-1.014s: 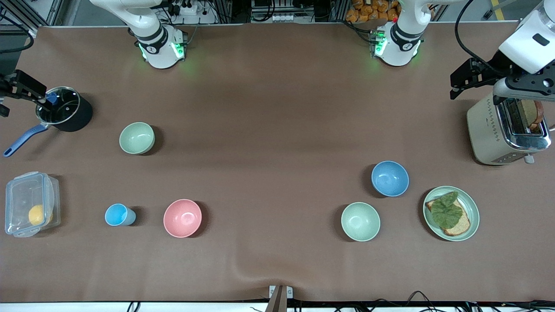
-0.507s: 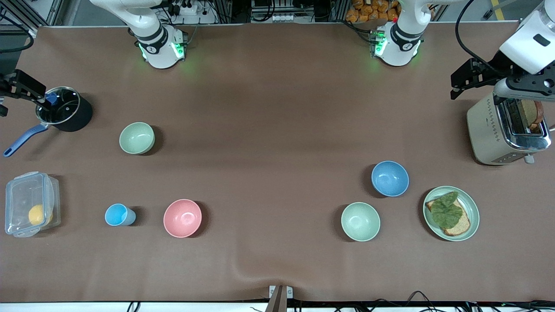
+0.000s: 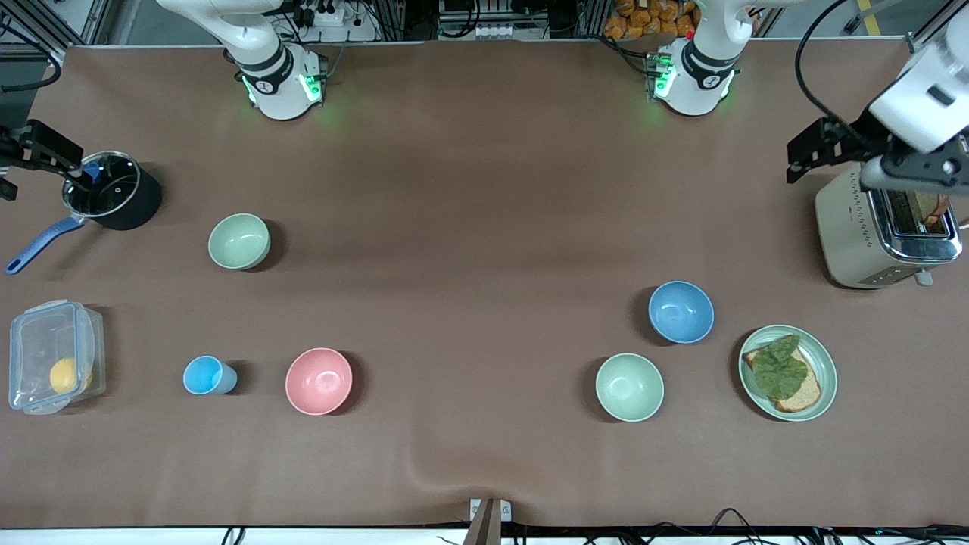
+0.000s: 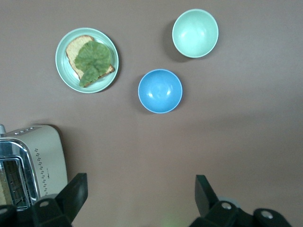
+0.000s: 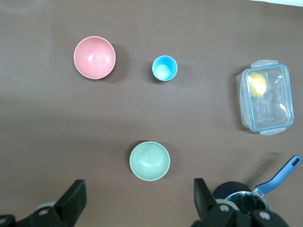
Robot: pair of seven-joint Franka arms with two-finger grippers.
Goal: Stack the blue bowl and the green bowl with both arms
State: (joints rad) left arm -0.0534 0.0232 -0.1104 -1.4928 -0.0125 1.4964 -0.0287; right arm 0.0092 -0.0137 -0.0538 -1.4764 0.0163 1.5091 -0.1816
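The blue bowl [image 3: 680, 311] [image 4: 160, 91] stands upright toward the left arm's end of the table. The sage-green bowl [image 3: 239, 241] [image 5: 149, 161] stands upright toward the right arm's end, farther from the front camera. My left gripper [image 3: 795, 155] [image 4: 140, 191] hangs open and empty, high over the table beside the toaster, well away from the blue bowl. My right gripper [image 3: 42, 155] [image 5: 137, 194] is open and empty too, up in the air beside the pot at the table's end, apart from the green bowl.
A paler mint bowl [image 3: 629, 387] and a green plate [image 3: 821, 348] with toast and lettuce sit near the blue bowl. A toaster [image 3: 844, 227] stands under the left hand. Pot [image 3: 136, 208], pink bowl [image 3: 319, 381], light-blue cup [image 3: 204, 375] and clear box [image 3: 51, 356] lie toward the right arm's end.
The left hand has shifted slightly over the toaster. The right gripper has barely moved. No bowl has moved.
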